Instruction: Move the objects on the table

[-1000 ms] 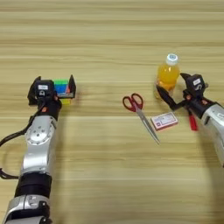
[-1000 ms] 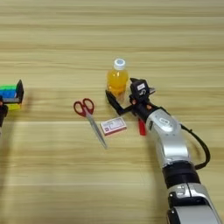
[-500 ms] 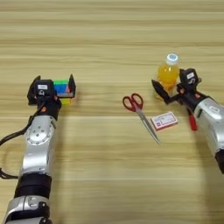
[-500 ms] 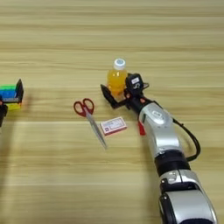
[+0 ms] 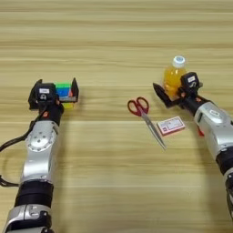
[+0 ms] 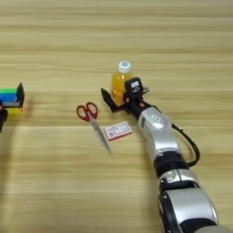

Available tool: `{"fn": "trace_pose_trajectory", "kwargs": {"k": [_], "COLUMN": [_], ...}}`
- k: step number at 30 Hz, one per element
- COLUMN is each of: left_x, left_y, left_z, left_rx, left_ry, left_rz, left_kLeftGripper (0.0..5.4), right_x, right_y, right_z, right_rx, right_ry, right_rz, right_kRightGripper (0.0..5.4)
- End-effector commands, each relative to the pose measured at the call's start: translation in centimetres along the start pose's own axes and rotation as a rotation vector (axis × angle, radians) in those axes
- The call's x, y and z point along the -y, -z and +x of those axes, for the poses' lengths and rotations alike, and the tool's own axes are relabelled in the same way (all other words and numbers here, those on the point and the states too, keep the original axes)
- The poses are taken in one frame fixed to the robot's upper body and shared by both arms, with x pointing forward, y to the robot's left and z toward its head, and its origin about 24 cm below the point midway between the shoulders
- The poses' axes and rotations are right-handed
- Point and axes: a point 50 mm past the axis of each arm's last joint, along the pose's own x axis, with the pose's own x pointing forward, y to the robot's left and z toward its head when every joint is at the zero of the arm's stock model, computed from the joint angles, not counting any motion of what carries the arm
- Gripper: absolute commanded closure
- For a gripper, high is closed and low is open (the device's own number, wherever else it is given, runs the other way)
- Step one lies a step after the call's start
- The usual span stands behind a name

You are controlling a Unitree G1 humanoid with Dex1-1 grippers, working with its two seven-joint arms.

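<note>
The right arm reaches up from the table's [image 5: 113, 41] near right edge; its end effector [image 5: 175, 93] is spread wide around the bottle [image 5: 174, 78], fingers flanking its base. The left end effector [image 5: 55, 93], toward the left edge, brackets the cube [image 5: 63, 91]. Between them lie scissors [image 5: 146, 117] and box [image 5: 171, 125].

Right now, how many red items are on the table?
3. Scissors at centre, box just right of their blades, and a pen mostly hidden behind the right arm. Others may be hidden.
</note>
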Motion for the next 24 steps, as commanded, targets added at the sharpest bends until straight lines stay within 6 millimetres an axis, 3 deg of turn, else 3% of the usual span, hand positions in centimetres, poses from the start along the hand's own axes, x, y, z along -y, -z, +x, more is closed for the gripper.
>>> {"fn": "trace_pose_trajectory", "kwargs": {"k": [1, 13, 24], "left_x": [0.0, 0.0, 0.1], "left_y": [0.0, 0.0, 0.1], "left_z": [-0.2, -0.1, -0.1], "left_rx": [-0.006, -0.008, -0.011], "left_ry": [0.001, -0.002, -0.005], "left_rz": [-0.002, -0.001, -0.002], "left_kLeftGripper": [0.0, 0.0, 0.0], "right_x": [0.2, 0.2, -1.0], "right_y": [-0.4, -0.6, -1.9], "right_z": [0.4, 0.7, 1.3], "right_rx": [0.01, 0.021, 0.075], "right_ry": [0.007, 0.018, -0.022], "right_rz": [-0.021, -0.01, -0.012], "right_kRightGripper": [0.79, 1.95, 1.98]}}
